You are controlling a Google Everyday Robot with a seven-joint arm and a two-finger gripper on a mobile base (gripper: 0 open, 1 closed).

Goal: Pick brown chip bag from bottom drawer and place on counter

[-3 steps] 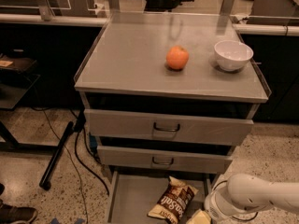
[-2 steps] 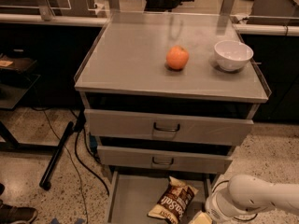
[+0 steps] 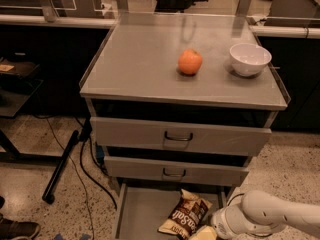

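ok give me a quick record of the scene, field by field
bag: brown chip bag lying in the bottom drawer, at its right side
bottom drawer: pulled open
gripper: gripper low at the frame's bottom edge, just right of the bag
counter: counter holds an orange and a white bowl, set apart from each other
other drawers: top drawer and middle drawer, both shut
task state: bag not yet on the counter

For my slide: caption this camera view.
Robot pincer low beside brown chip bag in open bottom drawer; orange, bowl on counter.
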